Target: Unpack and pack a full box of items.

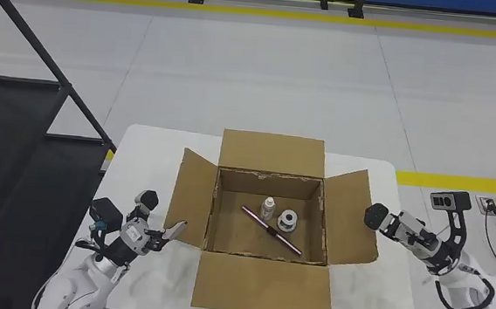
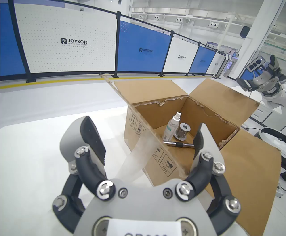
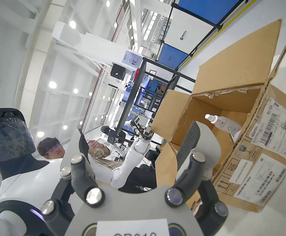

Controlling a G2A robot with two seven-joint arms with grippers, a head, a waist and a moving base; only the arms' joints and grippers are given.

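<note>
"What's in the cardboard box (image 1: pixel 262 287)?"

"Three things on its floor: a small white spray bottle (image 1: pixel 268 209), a metal spool (image 1: pixel 288 219) just beside it, and a dark rod (image 1: pixel 270 228) lying slantwise close to both."

"And the flaps?"

"All four are folded outward over the white table (image 1: pixel 147 160)."

"The arms?"

"The left gripper (image 1: pixel 172 233) is just beside the left flap, the right gripper (image 1: pixel 373 217) by the right flap, both outside the box."

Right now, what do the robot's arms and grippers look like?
The left arm and right arm are white with black joints. The left gripper and right gripper each have two silver fingers with black ribbed pads, black links, shiny screws and a white label.
</note>
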